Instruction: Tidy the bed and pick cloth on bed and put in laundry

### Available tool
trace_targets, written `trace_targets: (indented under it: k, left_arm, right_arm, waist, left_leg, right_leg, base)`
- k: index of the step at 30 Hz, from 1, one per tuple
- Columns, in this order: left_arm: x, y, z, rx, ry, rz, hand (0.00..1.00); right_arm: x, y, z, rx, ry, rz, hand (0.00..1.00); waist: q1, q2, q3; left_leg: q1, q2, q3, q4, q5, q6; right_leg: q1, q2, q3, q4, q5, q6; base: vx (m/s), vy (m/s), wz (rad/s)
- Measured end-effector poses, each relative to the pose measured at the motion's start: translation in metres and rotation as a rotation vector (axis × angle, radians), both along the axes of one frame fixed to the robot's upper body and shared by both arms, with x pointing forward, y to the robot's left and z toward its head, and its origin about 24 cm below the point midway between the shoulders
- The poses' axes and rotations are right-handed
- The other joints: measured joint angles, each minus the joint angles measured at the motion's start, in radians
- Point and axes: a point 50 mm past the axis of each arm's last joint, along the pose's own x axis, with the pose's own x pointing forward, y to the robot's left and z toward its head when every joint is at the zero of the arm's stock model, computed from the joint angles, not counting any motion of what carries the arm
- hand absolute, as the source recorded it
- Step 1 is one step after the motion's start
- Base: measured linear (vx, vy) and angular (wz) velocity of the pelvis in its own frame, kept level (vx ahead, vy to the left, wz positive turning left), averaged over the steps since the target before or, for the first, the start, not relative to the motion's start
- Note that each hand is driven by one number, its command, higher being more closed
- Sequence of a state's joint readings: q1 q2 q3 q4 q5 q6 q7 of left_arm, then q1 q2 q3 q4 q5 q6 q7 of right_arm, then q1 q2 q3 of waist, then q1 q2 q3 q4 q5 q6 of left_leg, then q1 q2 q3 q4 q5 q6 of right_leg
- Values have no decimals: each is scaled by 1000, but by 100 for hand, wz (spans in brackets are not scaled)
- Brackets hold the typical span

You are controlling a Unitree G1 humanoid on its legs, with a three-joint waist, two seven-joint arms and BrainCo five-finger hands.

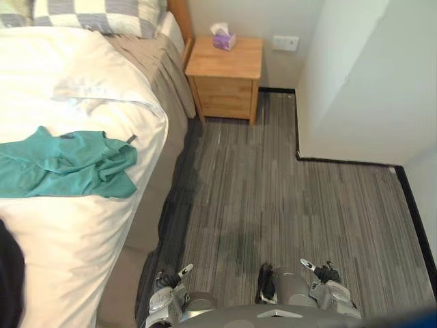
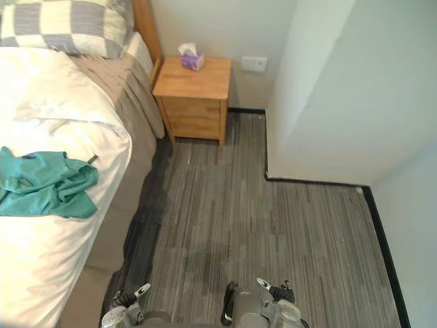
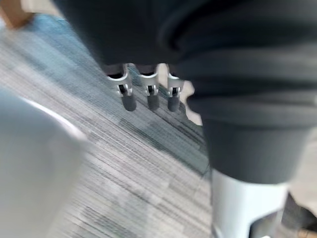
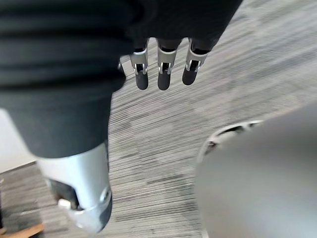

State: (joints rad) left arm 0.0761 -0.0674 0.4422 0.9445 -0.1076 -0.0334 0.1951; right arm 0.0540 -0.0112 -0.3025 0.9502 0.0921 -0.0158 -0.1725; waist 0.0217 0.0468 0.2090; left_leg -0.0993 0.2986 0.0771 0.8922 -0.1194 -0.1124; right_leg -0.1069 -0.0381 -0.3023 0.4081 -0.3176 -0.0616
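Note:
A crumpled teal cloth (image 1: 65, 164) lies on the white duvet (image 1: 68, 75) of the bed, near its right edge. A dark piece of something (image 1: 9, 273) shows on the bed at the view's lower left edge; I cannot tell what it is. Both hands hang low beside the body over the carpet, well away from the cloth. The left hand (image 3: 148, 94) has straight fingers and holds nothing. The right hand (image 4: 163, 69) also has straight fingers with nothing in it.
A checked pillow (image 1: 95, 14) lies at the head of the bed. A wooden nightstand (image 1: 225, 78) with a purple tissue box (image 1: 223, 38) stands beside it. Grey striped carpet (image 1: 273, 198) runs between the bed and a white wall corner (image 1: 355, 89) on the right.

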Motion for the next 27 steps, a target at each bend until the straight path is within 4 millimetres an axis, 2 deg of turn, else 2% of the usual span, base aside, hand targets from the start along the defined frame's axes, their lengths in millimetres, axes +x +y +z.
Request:
trace_targets:
  k: [1,3,4,5,6,7,8,9,10,11,14,16,17,18,19,20,21,22,23,24,25,26,27]
  left_arm:
    - [1,0,1,0,-6,2,0]
    - [3,1,2,5,-18,1,0]
    - [4,-1,2,-1,-22,0,0]
    - [6,-1,3,0,-28,-5,0]
    - [9,-2,3,0,-36,-18,0]
    - [11,-2,4,-4,-43,-21,0]
    - [12,-3,4,-8,-47,-23,0]
    - [12,-7,3,-19,-45,-21,0]
    - [13,-4,4,-14,-48,-23,0]
    - [15,1,5,2,-54,-32,0]
    - [12,4,4,1,-46,-20,0]
    - [10,4,4,0,-40,-18,0]
    - [10,3,4,-3,-36,-23,0]
    - [6,3,3,-3,-26,-27,0]
    - [5,7,3,8,-23,-36,0]
    - [4,10,3,18,-16,-46,0]
    - [1,15,3,30,5,-69,0]
    - [-1,16,2,30,16,-70,0]
    - [-2,15,2,28,18,-69,0]
    - [-2,13,1,22,21,-68,0]
    - [-4,12,0,16,32,-68,0]
    - [-3,11,0,11,28,-63,0]
    - [-3,9,-1,5,32,-65,0]
  right_arm:
    - [1,1,0,1,-1,6,0]
    - [4,3,1,4,-3,20,0]
    - [3,4,0,9,6,18,0]
    - [2,4,-1,11,10,16,0]
    - [0,5,-2,15,15,11,0]
    - [0,6,-2,18,13,6,0]
    - [1,7,-2,24,11,-2,0]
    - [1,7,-2,20,10,2,0]
    - [0,10,-3,27,17,5,0]
    - [0,16,-3,35,18,21,0]
    - [4,31,-3,61,10,48,0]
    - [4,34,-4,72,9,47,0]
    - [2,32,-4,71,12,44,0]
    - [2,30,-4,68,12,46,0]
    - [3,29,-3,64,4,48,0]
    - [3,28,-2,60,2,47,0]
    - [0,23,-2,49,6,42,0]
    - [-5,19,-3,39,16,40,0]
    - [-8,17,-3,39,19,32,0]
    - [-6,12,-1,20,9,26,0]
    - [-2,8,0,13,-2,19,0]
    - [-3,6,1,10,-1,12,0]
    - [4,4,3,4,-23,8,0]
  waist:
    - [1,2,-1]
    - [1,-2,0]
    - [8,-7,0]
    - [14,-12,2]
    - [23,-18,3]
    - [25,-24,7]
    - [32,-26,8]
    - [35,-21,7]
    - [44,-37,8]
    - [40,-55,-13]
    - [57,-72,-19]
    - [64,-82,-26]
    - [79,-83,-29]
    - [80,-77,-33]
    - [77,-94,-29]
    - [75,-103,-26]
    - [50,-107,-23]
    - [41,-112,-24]
    - [36,-112,-24]
    - [23,-110,-24]
    - [20,-102,-21]
    - [18,-93,-16]
    - [13,-73,-5]
  left_leg:
    - [-46,2,29,63,-31,1]
    - [-94,-10,90,62,-82,-2]
    - [-112,-26,136,5,-115,4]
    - [-118,-44,157,-48,-128,4]
    - [-129,-86,186,-178,-142,8]
    - [-130,-109,200,-248,-141,9]
    - [-132,-151,215,-408,-103,25]
    - [-131,-178,214,-564,11,62]
    - [-118,-199,227,-569,7,94]
    - [-99,-230,237,-601,4,96]
    - [-90,-231,248,-555,-54,143]
    - [-57,-244,260,-566,-64,151]
    - [-17,-246,276,-597,-86,146]
    - [33,-247,279,-643,-128,132]
    - [69,-265,289,-657,-148,132]
    - [93,-275,291,-663,-159,126]
    - [138,-281,284,-662,-178,130]
    - [188,-279,267,-665,-192,127]
    - [205,-272,265,-667,-198,125]
    - [231,-262,247,-680,-207,114]
    - [258,-247,228,-693,-206,113]
    - [271,-232,217,-701,-206,113]
    - [288,-197,188,-707,-206,113]
  right_leg:
    - [38,2,2,-27,-3,-7]
    - [101,-2,12,-88,1,-5]
    - [137,-17,13,-116,19,15]
    - [153,-26,18,-128,21,18]
    - [178,-49,26,-154,26,31]
    - [197,-60,31,-168,29,38]
    - [224,-80,39,-193,33,56]
    - [251,-90,43,-209,24,82]
    - [265,-109,51,-219,16,99]
    - [275,-122,67,-248,34,106]
    - [306,-121,130,-304,127,111]
    - [299,-138,167,-254,148,119]
    - [262,-142,200,-160,145,123]
    - [178,-151,221,41,127,169]
    - [91,-182,243,233,151,223]
    - [40,-199,257,353,193,253]
    - [-39,-221,264,553,214,244]
    - [-93,-226,247,665,203,214]
    - [-117,-227,232,694,190,195]
    - [-173,-228,195,699,164,164]
    - [-223,-223,149,656,111,157]
    - [-244,-212,122,623,88,144]
    - [-272,-179,81,522,64,113]
  base:
    - [288,-33,-4]
    - [362,34,-14]
    - [340,70,-24]
    - [424,147,-24]
    - [304,122,-18]
    - [457,206,-23]
    - [400,225,-23]
    - [313,189,-23]
    - [431,230,5]
    - [436,216,11]
    - [405,195,0]
    - [296,121,-19]
    - [283,111,-62]
    - [307,130,-66]
    - [240,95,-42]
    - [249,56,-2]
    - [312,13,22]
    - [327,-6,34]
    - [339,-41,47]
    - [348,-90,53]
    - [382,-120,52]
    - [418,-190,54]
    - [353,-202,45]
